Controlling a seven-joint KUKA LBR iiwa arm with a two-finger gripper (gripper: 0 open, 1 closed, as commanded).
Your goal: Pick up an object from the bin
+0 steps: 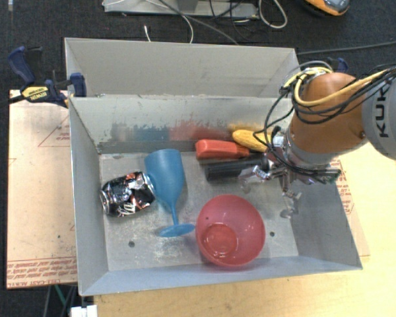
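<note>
Just left of the silver-grey metal pincer point(280, 193) lies a matt black oblong bar point(228, 170), with a red-orange oblong block point(219, 149) and a yellow banana-shaped toy point(251, 139) beyond it, and a translucent pink plastic bowl point(228, 233) lower left. Farther left are a light blue plastic goblet point(166, 177) and a crushed black can point(127, 193) printed in white and red. The grey metal bin point(86, 177) shows faint blue and reddish tints on its far wall, and the rounded wrist cover point(327, 121) above the pincer is glossy orange.

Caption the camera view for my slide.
Claw at right of grey bin; pink bowl, blue goblet, crushed can inside.
</note>
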